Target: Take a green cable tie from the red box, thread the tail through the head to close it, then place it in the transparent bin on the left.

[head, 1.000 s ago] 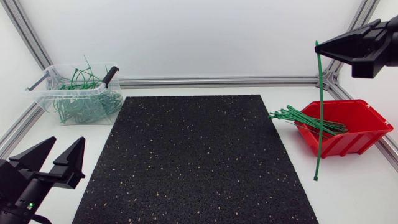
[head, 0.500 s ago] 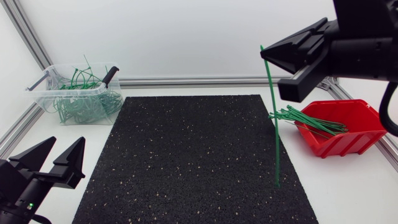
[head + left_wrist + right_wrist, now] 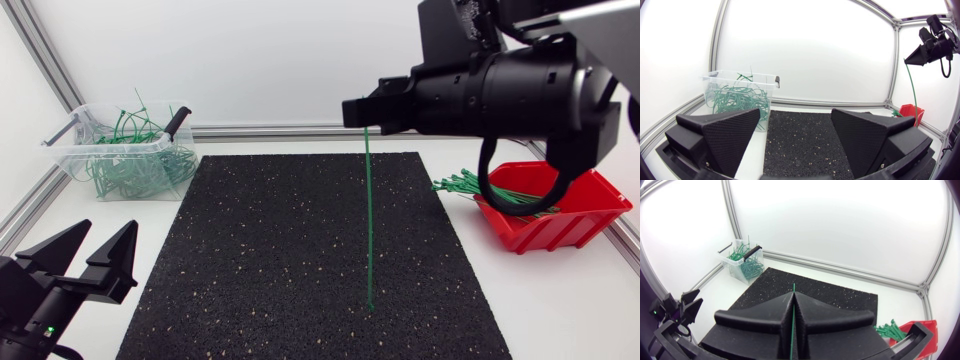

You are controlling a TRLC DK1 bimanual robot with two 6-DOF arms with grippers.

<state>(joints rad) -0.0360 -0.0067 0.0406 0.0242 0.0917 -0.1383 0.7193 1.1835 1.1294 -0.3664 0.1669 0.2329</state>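
My right gripper (image 3: 360, 112) hangs high over the black mat (image 3: 290, 250), shut on the upper end of a green cable tie (image 3: 369, 220). The tie hangs straight down, and its lower tip is near the mat. In the right wrist view the tie (image 3: 793, 292) runs between the pressed fingers of the right gripper (image 3: 793, 312). The red box (image 3: 575, 215) at the right holds more green ties (image 3: 490, 192) that stick out over its left rim. The transparent bin (image 3: 70, 140) at the back left holds several green ties. My left gripper (image 3: 78, 262) stands open at the front left with nothing in it.
The mat covers the middle of the table. An aluminium frame rail (image 3: 290, 131) runs along the back edge. From the left wrist view, the bin (image 3: 740, 95) is ahead of the left gripper (image 3: 797, 142), with the right gripper (image 3: 919, 54) high off to the side.
My right arm has swung left with the hanging tie, from above the red box to over the middle of the mat. The left arm has not moved.
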